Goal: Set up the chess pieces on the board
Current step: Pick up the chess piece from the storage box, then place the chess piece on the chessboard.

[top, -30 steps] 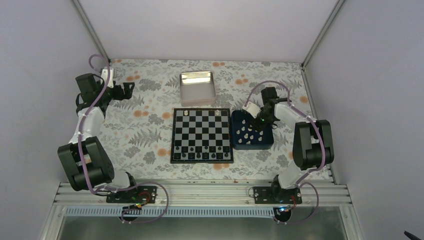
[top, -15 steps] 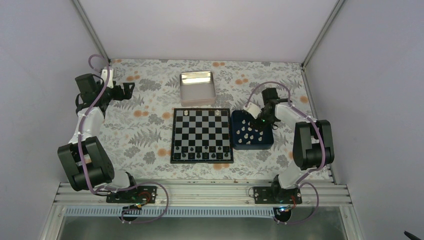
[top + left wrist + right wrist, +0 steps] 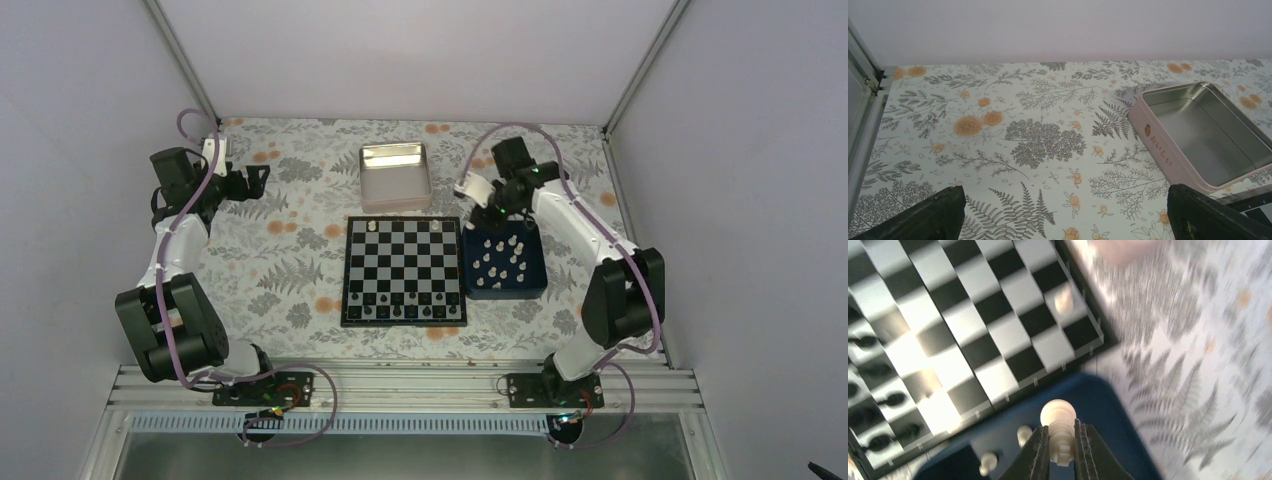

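Note:
The black-and-white board [image 3: 404,268] lies mid-table with two cream chess pieces [image 3: 372,226] on its far row. Several more cream pieces [image 3: 497,260] stand in the dark blue tray [image 3: 535,285] to its right. My right gripper [image 3: 495,220] hangs over the tray's far-left corner. In the right wrist view this gripper [image 3: 1062,440] is shut on a cream chess piece [image 3: 1059,416], held above the blue tray [image 3: 1103,405] beside the board's corner [image 3: 973,340]. My left gripper [image 3: 255,180] stands open at the far left; nothing lies between its fingertips [image 3: 1066,210].
An empty silver tin [image 3: 394,176] sits behind the board and also shows in the left wrist view as the tin [image 3: 1208,135]. Small dark pieces [image 3: 405,312] line the board's near row. The cloth is floral; grey walls close in both sides.
My right gripper has shut on a cream piece in the blue tray and carried it up and toward the tray's far-left corner. The left arm has not moved.

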Robot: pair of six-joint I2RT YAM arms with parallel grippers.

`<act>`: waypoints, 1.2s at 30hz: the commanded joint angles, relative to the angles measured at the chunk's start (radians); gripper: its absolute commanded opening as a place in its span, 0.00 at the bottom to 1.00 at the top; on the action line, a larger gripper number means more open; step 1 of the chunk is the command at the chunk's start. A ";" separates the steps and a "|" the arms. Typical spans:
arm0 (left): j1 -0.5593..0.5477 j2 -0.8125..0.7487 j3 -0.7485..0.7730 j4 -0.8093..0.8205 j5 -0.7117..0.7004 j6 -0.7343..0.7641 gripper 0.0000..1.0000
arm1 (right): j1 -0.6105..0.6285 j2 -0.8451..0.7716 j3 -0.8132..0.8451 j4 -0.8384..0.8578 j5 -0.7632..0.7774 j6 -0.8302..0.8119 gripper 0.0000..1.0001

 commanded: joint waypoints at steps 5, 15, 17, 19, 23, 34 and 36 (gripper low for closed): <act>0.007 0.007 -0.006 0.001 0.023 0.012 1.00 | 0.212 0.223 0.396 -0.138 0.031 0.022 0.04; 0.007 0.003 -0.007 0.001 0.015 0.014 1.00 | 0.327 0.522 0.690 -0.190 0.082 -0.004 0.05; 0.007 0.005 -0.006 0.001 0.016 0.014 1.00 | 0.340 0.566 0.729 -0.193 0.084 -0.007 0.05; 0.007 0.004 -0.006 0.003 0.014 0.014 1.00 | 0.352 0.601 0.768 -0.196 0.085 -0.007 0.05; 0.007 0.002 -0.008 0.005 0.014 0.014 1.00 | 0.373 0.656 0.801 -0.196 0.097 -0.009 0.05; 0.007 -0.001 -0.010 0.008 0.019 0.014 1.00 | 0.385 0.736 0.849 -0.198 0.118 -0.013 0.06; 0.007 -0.001 -0.011 0.007 0.021 0.013 1.00 | 0.385 0.742 0.849 -0.197 0.121 -0.013 0.06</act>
